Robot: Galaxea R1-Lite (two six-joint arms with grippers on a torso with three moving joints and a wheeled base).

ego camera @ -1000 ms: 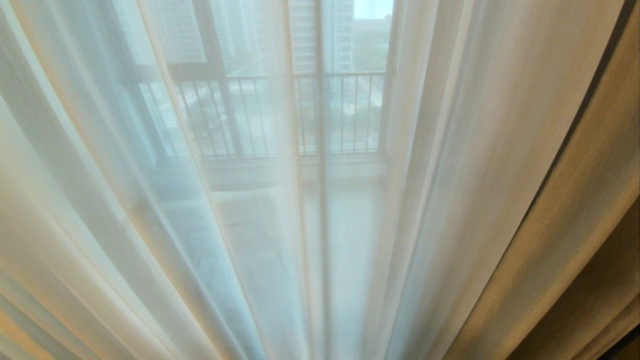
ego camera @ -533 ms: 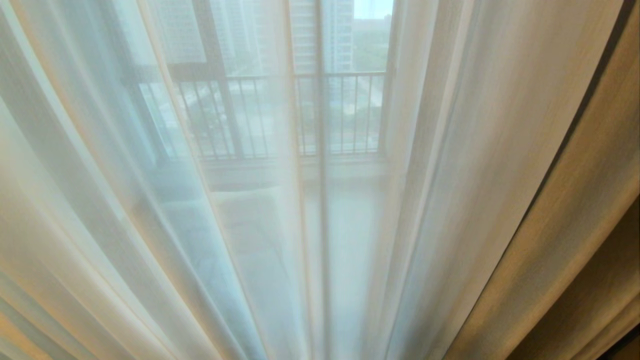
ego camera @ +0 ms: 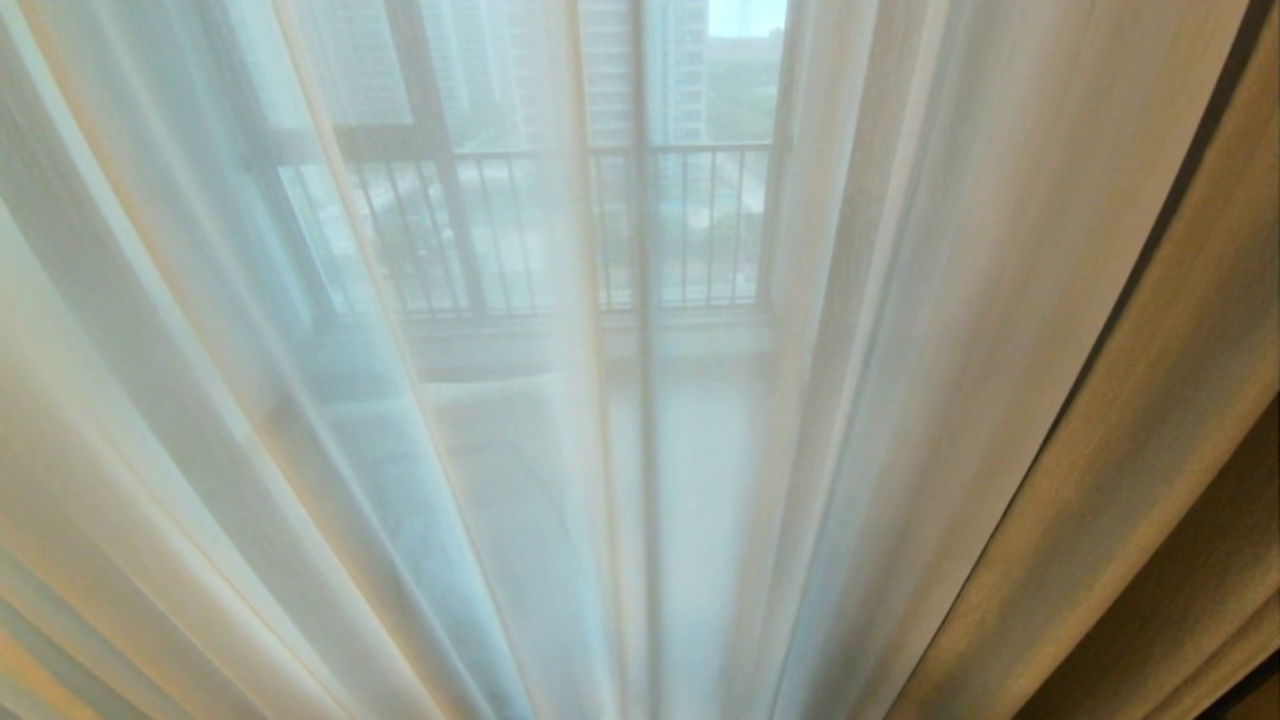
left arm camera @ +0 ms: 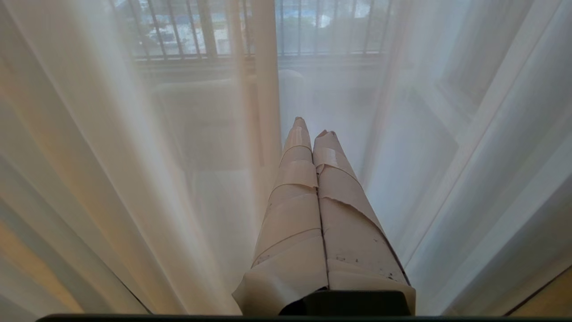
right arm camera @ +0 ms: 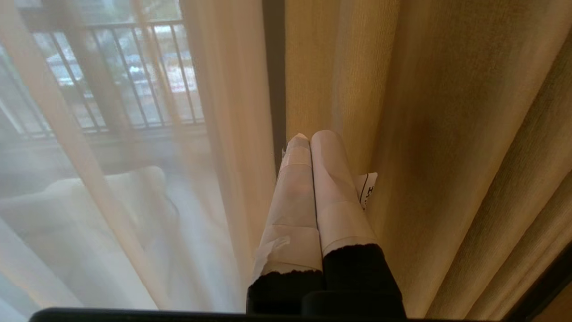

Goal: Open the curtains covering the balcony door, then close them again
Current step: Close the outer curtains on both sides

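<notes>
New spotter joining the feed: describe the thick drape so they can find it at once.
Start from the railing seen through the white sheers filling the head view. Go to the right edge: the thick drape hangs there. Unlike the sheers, it is opaque tan-beige.

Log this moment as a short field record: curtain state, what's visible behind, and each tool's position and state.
sheer curtains: white sheers drawn across the glass, see-through
thick drape: beige drape at the robot's right
behind: door frame upright and railing bars seen through the sheers
left tool: left tool shut, empty, pointing at the sheers
right tool: right tool shut, empty, at the drape's edge beside the sheer
head view: neither arm visible
</notes>
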